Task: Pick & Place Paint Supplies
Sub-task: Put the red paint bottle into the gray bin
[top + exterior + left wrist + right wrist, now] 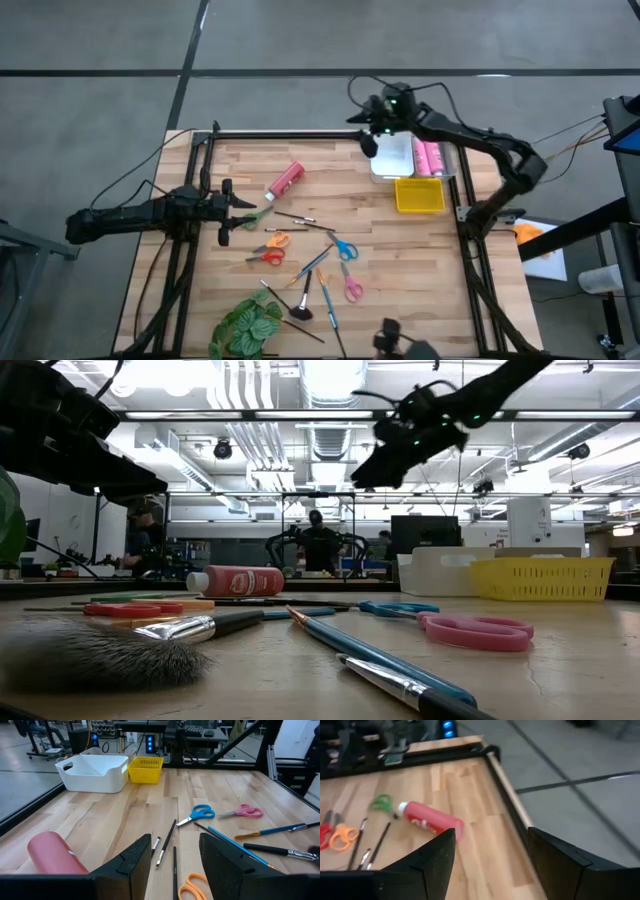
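Observation:
A pink tube with a white cap (pixel 285 180) lies on its side on the wooden table, left of the white bin (pixel 392 160). Pink tubes (pixel 428 157) lie in another bin just right of it. Scissors with green (pixel 258 215), orange (pixel 277 240), red (pixel 268 257), blue (pixel 345 248) and pink (pixel 352 289) handles lie flat mid-table among several thin brushes (pixel 325 295). My right gripper (pixel 368 140) hangs open in the air over the table's far edge, beside the white bin's left end, with nothing between its fingers (pixel 492 837). At the table's left edge my left gripper (pixel 175 845) waits open near the green scissors.
A yellow basket (pixel 419 195) stands just nearer than the white bin. A green leafy plant (pixel 248 325) and a large soft brush (pixel 299 312) sit at the near edge. A black frame (pixel 290 135) runs along the table's edges. People and equipment show in the room beyond.

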